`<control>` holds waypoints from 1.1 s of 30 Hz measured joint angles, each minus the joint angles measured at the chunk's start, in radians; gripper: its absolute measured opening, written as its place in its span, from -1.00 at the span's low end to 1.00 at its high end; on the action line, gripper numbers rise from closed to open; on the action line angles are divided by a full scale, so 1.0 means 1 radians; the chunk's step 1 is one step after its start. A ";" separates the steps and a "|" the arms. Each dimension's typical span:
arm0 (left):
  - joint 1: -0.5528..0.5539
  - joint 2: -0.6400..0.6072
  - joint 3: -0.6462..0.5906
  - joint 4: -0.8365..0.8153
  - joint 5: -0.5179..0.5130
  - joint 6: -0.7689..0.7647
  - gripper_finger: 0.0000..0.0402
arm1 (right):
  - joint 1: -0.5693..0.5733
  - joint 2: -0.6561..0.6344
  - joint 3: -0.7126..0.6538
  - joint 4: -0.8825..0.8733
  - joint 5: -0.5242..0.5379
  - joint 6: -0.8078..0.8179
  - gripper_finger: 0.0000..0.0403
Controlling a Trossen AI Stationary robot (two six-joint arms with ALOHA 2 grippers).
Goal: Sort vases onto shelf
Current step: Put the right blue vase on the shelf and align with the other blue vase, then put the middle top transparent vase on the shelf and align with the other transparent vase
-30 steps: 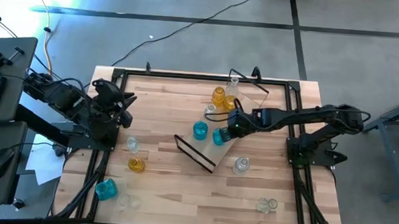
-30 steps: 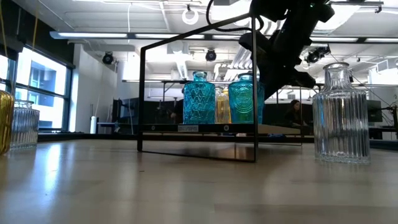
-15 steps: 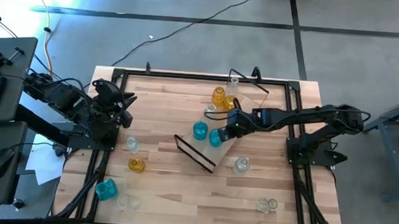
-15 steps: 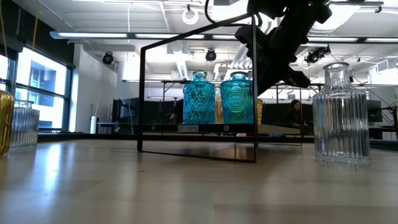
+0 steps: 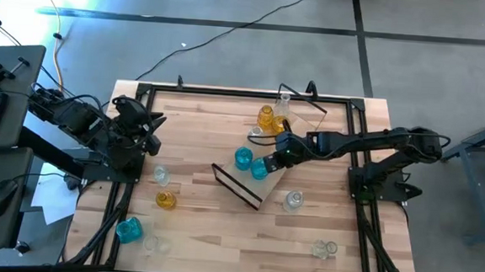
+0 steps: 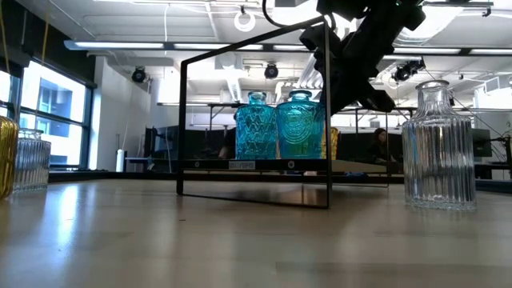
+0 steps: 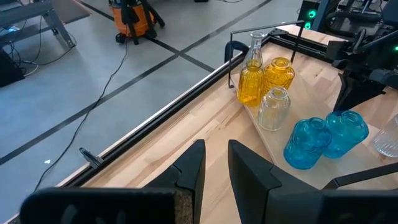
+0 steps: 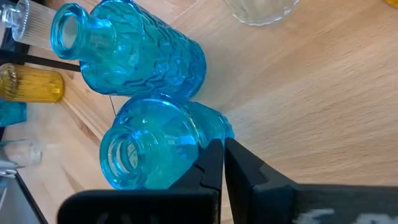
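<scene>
On the shelf point(image 5: 284, 174), two teal vases point(image 5: 243, 159) stand upright, necks skyward.

Grey concrete floor point(image 5: 231, 51) crossed by cables; bright windows point(image 6: 48, 112); ceiling strip lights point(image 6: 160, 46).

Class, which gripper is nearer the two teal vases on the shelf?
The right gripper: shut, right beside the teal vases. The left gripper waits at the table's left edge, far away.
</scene>
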 joint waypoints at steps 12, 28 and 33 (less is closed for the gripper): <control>0.000 0.000 0.000 -0.001 -0.001 0.024 -0.70 | 0.000 0.000 0.000 0.029 -0.011 -0.003 -1.00; 0.000 0.000 0.000 -0.001 -0.001 0.026 -0.70 | -0.030 0.000 0.000 -0.179 0.216 0.058 -1.00; 0.000 0.000 0.000 -0.001 0.001 0.036 -0.70 | -0.076 0.000 0.000 -0.188 0.296 0.031 -1.00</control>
